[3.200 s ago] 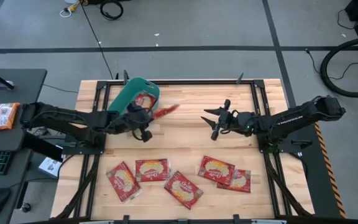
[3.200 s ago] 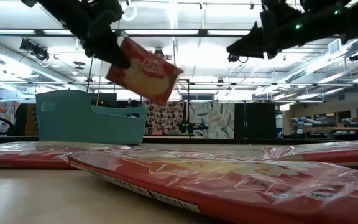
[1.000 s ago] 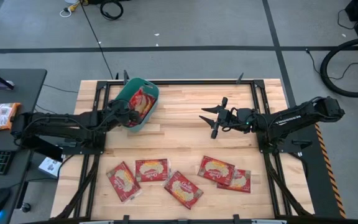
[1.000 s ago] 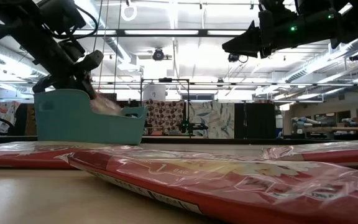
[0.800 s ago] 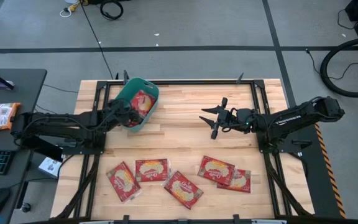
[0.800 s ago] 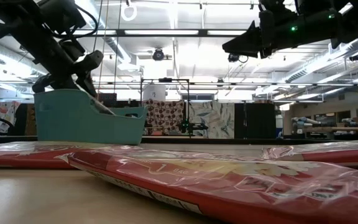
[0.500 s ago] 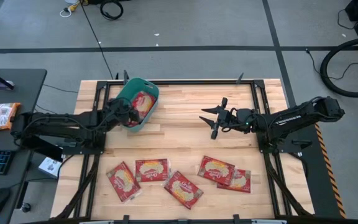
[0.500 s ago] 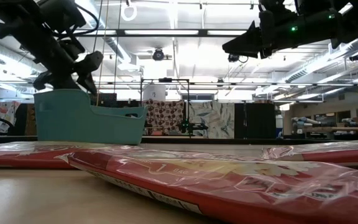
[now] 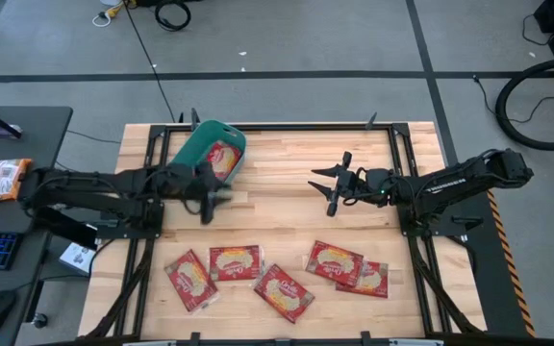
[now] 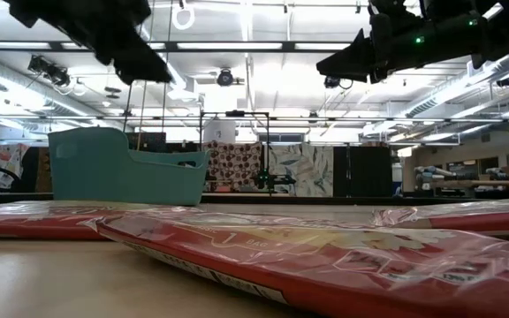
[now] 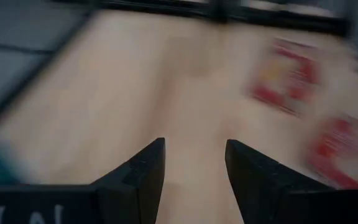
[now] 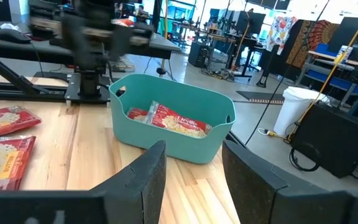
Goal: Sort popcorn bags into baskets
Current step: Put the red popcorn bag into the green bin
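Beside the tub (image 9: 212,157), which holds bags (image 12: 169,118), the empty left claw (image 9: 207,197) gapes; right claw (image 9: 332,187) wide mid-worktop. Overlapping bags (image 9: 349,267) may invite a double grab.

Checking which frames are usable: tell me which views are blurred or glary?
Left wrist view: motion-smeared, the table and packets are streaks. Right wrist view: sharp on the tub, the left arm blurred. Low view: the nearest packet is soft, ceiling lights glare.
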You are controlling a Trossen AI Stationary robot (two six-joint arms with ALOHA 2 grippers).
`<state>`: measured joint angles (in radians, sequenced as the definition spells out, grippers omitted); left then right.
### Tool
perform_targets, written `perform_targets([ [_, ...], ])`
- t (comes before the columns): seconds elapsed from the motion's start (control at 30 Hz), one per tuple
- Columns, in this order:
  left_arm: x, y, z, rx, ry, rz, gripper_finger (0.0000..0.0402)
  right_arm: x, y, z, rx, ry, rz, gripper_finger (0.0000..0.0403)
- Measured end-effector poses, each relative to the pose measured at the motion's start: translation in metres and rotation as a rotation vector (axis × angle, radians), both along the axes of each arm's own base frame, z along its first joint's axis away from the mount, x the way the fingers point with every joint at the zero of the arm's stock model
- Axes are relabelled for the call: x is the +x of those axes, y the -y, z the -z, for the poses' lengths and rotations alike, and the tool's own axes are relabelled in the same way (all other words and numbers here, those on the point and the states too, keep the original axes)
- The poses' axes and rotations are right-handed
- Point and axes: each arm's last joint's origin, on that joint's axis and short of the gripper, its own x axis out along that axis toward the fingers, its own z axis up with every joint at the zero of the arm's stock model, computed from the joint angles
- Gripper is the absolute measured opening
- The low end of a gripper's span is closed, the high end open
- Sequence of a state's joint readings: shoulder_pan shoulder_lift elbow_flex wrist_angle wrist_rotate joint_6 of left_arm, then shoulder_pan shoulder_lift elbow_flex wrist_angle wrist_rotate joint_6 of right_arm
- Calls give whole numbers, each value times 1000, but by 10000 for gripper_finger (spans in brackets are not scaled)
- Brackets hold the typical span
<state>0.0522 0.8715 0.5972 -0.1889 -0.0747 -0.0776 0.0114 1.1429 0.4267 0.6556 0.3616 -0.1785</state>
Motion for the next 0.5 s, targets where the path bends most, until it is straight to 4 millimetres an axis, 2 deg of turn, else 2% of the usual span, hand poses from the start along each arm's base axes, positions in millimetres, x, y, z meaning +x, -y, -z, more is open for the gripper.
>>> perform_targets([
  [0.13, 0, 21, 5, -67, -46, 217, 174, 0, 0, 0, 0, -1, -1, 162],
  [0.5, 16, 69, 33, -162, -257, 307, 173, 0, 0, 0, 0, -1, 0, 162],
])
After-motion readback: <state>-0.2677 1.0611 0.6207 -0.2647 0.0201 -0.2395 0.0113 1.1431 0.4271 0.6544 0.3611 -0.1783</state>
